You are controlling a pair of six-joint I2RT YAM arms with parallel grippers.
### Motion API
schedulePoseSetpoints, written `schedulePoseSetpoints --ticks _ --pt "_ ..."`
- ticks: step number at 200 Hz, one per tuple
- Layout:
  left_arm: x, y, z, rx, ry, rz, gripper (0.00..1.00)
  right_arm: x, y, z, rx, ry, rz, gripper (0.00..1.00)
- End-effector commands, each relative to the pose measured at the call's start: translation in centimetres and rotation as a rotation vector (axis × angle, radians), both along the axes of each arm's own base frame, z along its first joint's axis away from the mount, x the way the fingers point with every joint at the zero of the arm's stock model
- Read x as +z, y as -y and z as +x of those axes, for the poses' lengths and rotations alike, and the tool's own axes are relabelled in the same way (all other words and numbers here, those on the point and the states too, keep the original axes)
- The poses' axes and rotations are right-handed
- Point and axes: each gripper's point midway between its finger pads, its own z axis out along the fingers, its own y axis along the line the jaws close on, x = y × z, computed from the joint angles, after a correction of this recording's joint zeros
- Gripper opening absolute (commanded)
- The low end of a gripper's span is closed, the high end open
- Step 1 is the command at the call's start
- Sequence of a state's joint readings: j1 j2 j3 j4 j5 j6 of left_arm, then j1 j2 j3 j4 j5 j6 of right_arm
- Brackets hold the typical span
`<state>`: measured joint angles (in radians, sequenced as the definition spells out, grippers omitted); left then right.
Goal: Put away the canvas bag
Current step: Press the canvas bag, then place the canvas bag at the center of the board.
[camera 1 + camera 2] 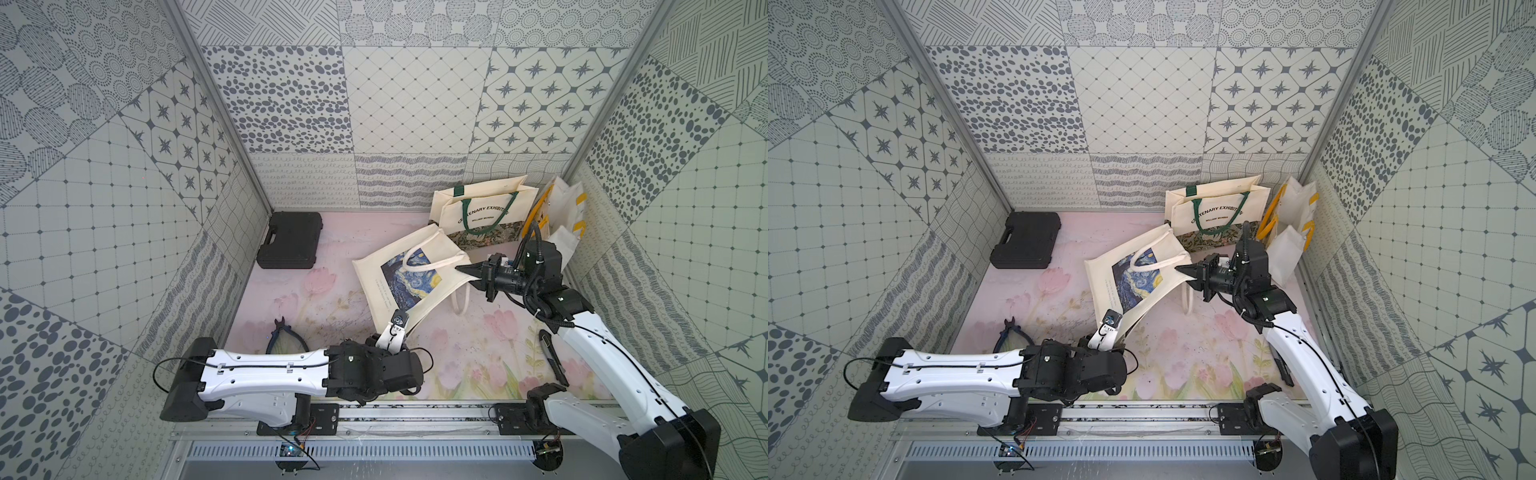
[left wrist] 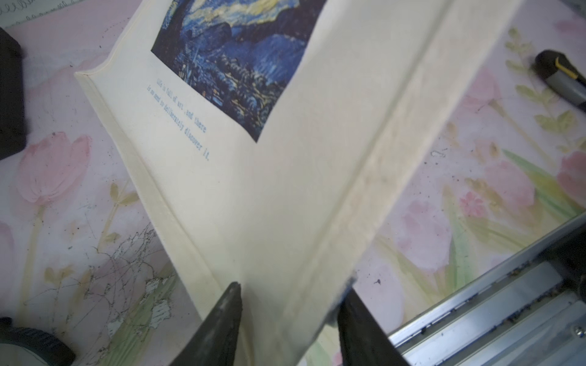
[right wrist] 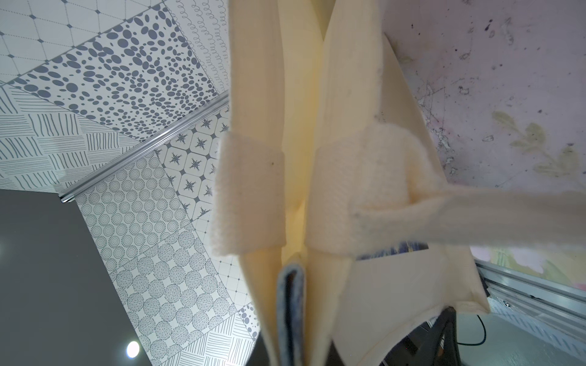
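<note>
The canvas bag (image 1: pixel 415 274), the cream tote with the starry-night print, hangs tilted above the floral table (image 1: pixel 332 299), stretched between your two arms near the middle. Your right gripper (image 1: pixel 464 270) is pinched on the top hem beside a handle root, and the right wrist view shows both fabric layers squeezed together there. Your left gripper (image 2: pixel 292 286) is spread, its fingers (image 2: pixel 230 312) straddling the bag's lower corner without clamping it, so the right arm probably carries the weight. Expect it to be light and limp. It will likely sag, fold and swing from a single hold, and the loose handle loop (image 1: pixel 461 299) dangling below could catch. The stitched hem and seam edges look like the firmest places to grab, better than the flat printed panel. The likely home is beside the green-handled tote (image 1: pixel 482 208) and yellow-handled white bags (image 1: pixel 565 216) standing at the back right. The black tool case (image 1: pixel 291 239), pliers (image 1: pixel 286 336) and utility knife (image 2: pixel 558 76) lie well clear.
</note>
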<state>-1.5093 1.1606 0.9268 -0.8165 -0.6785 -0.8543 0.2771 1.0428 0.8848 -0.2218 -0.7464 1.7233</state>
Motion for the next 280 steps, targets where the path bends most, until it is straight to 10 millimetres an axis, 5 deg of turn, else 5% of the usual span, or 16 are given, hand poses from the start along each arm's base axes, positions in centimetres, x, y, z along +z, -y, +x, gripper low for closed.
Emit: schedulePoseSetpoints --ticks 1,75,102,124,153,202,249,280 --pt "-1.9 -7.2 -1.5 0.02 -0.062 0.311 0.53 7.0 1.4 2.2 -0.098 0.239 0.075 0.0" --pt "-1.9 -7.7 -2.7 0.023 -0.068 0.274 0.53 6.2 1.4 1.9 -0.096 0.224 0.067 0.0" --pt "-0.1 -7.2 -1.5 0.023 0.022 0.248 0.53 4.7 1.2 1.5 -0.075 0.193 0.037 0.0" --pt "2.1 -7.7 -0.2 0.052 0.111 0.223 0.65 2.1 0.4 0.4 -0.031 0.153 -0.02 0.0" --pt "5.1 -8.7 1.4 0.061 0.133 0.182 0.65 -2.4 -0.1 -1.5 0.03 0.09 -0.128 0.0" --pt "9.6 -9.8 3.7 0.044 0.202 0.064 0.65 -11.1 2.2 -4.8 0.088 -0.023 -0.392 0.0" --pt "7.9 -5.6 5.3 -0.028 0.18 0.184 0.67 -15.1 5.7 -6.5 0.071 -0.084 -0.633 0.04" --pt "7.0 -4.1 6.2 -0.036 0.149 0.113 0.67 -15.5 2.1 -7.3 0.159 -0.069 -0.574 0.03"
